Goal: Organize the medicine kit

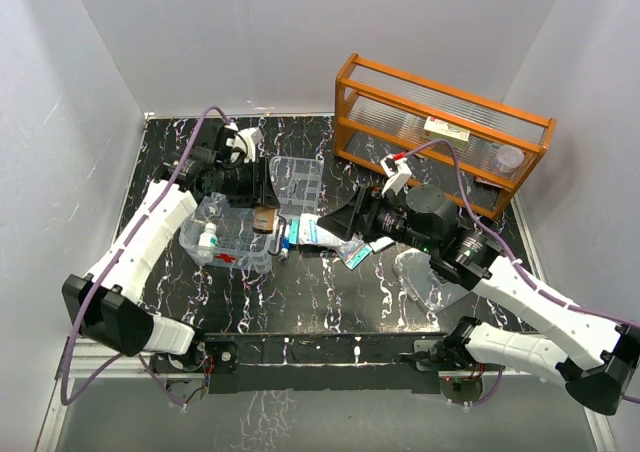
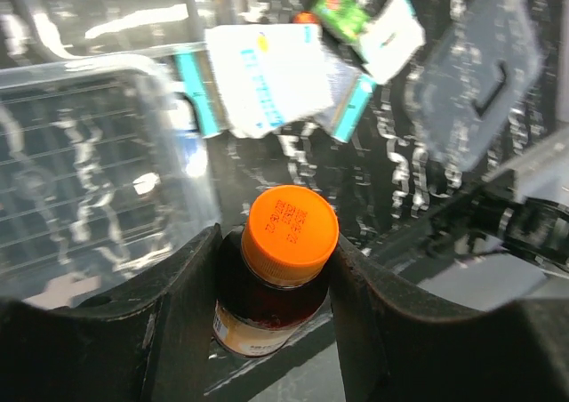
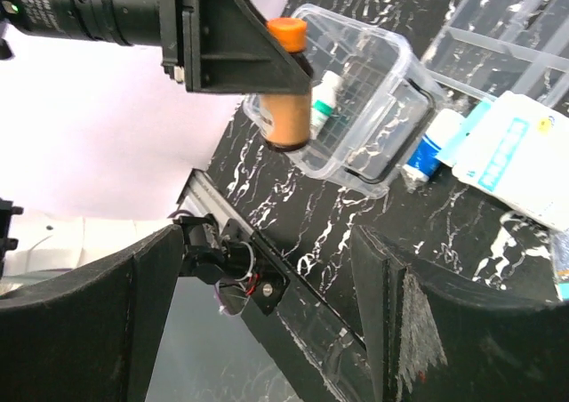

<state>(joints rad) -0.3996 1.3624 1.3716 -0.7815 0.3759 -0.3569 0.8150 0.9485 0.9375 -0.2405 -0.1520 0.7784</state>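
Observation:
My left gripper (image 1: pixel 263 204) (image 2: pixel 277 242) is shut on a brown medicine bottle (image 1: pixel 265 219) (image 2: pixel 267 304) with an orange cap (image 2: pixel 291 231), held above the right end of the clear kit box (image 1: pixel 232 242) (image 2: pixel 80 162). The box has a red front mark and holds a small white bottle (image 1: pixel 207 238) (image 3: pixel 327 95). The right wrist view shows the held bottle (image 3: pixel 286 100) over the box (image 3: pixel 373 135). The clear divided tray (image 1: pixel 296 184) lies behind the box. The clear lid (image 1: pixel 430 277) (image 2: pixel 476 73) with a dark handle lies to the right. My right gripper (image 1: pixel 335 222) (image 3: pixel 267 313) is open and empty.
A white and teal packet (image 1: pixel 322 234) (image 2: pixel 267 77) (image 3: pixel 516 162), a blue tube (image 1: pixel 283 240) (image 3: pixel 429 153) and a green packet (image 1: pixel 355 255) (image 2: pixel 342 6) lie between box and lid. The orange wooden rack (image 1: pixel 440 132) stands at the back right. White walls enclose the table.

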